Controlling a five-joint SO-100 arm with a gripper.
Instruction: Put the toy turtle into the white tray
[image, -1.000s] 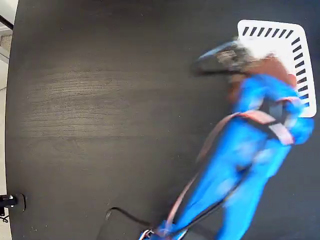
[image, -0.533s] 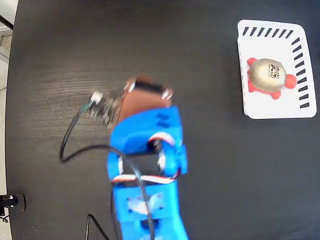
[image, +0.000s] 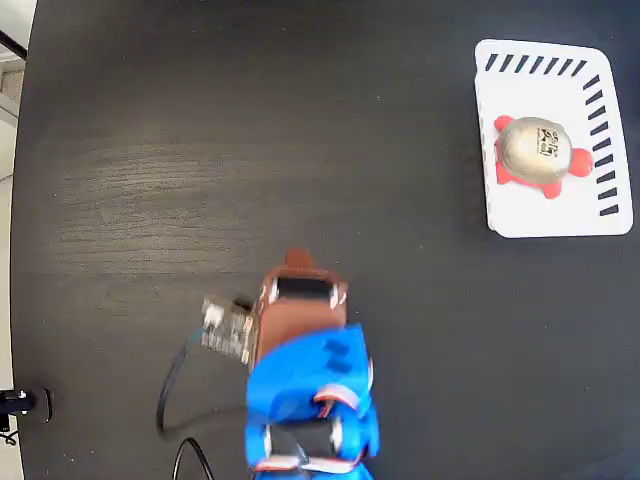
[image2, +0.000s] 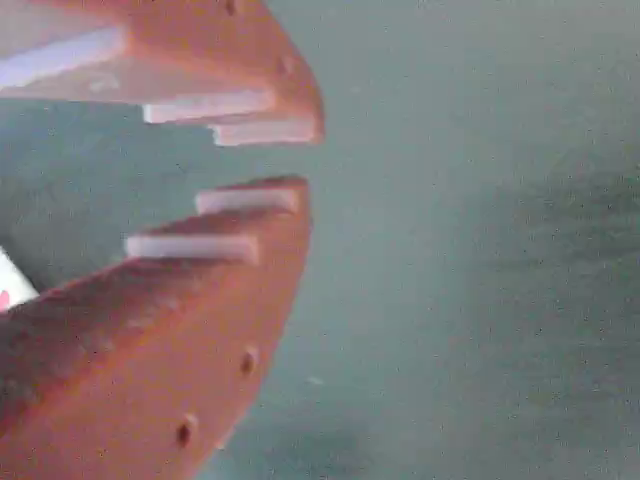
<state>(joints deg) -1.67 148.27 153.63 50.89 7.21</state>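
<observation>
We see the toy turtle (image: 541, 157), with red-pink head and legs and a shiny silvery-beige shell bearing a black-and-white code sticker, lying inside the white tray (image: 545, 215) at upper right of the fixed view. The gripper (image2: 300, 160) is well apart from it, low in that view; its jaws stand narrowly parted, holding nothing.

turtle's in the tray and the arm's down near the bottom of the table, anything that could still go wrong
Little is at stake, since the toy turtle sits inside the white tray and the gripper is empty, far from both.

1. The turtle lies near the middle of the tray; a bump to the table might slide it.
2. The black cable loops loosely beside the arm and could snag as it moves.
</observation>
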